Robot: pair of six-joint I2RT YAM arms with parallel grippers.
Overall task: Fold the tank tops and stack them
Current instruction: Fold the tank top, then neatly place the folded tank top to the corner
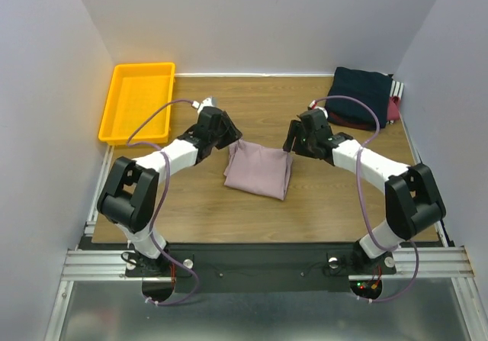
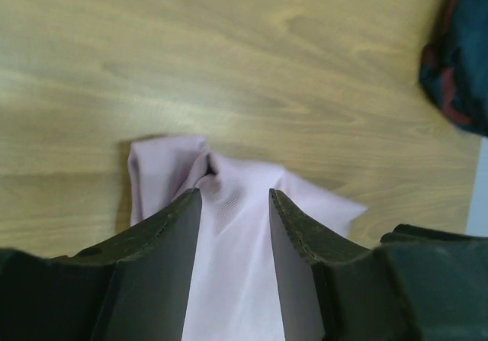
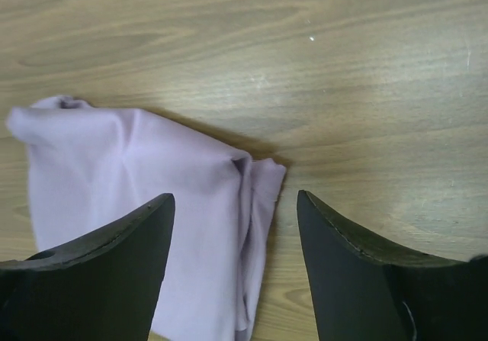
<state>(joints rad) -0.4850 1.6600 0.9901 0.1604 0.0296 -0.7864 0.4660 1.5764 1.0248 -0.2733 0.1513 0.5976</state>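
Observation:
A dusty pink tank top [image 1: 259, 169] lies folded into a rough rectangle on the middle of the wooden table. My left gripper [image 1: 233, 139] is at its far left corner, jaws open, with pink cloth [image 2: 229, 226] showing in the gap between the fingers [image 2: 171, 238]. My right gripper [image 1: 290, 146] is at its far right corner, jaws wide open over the folded edge [image 3: 259, 196], holding nothing. A folded dark navy top [image 1: 361, 93] lies on a maroon one [image 1: 393, 109] at the back right.
A yellow plastic tray [image 1: 139, 101] stands at the back left. Grey walls close the table on three sides. The navy and maroon stack also shows at the right edge of the left wrist view [image 2: 461, 59]. Bare wood [image 3: 343, 66] lies beyond the pink top.

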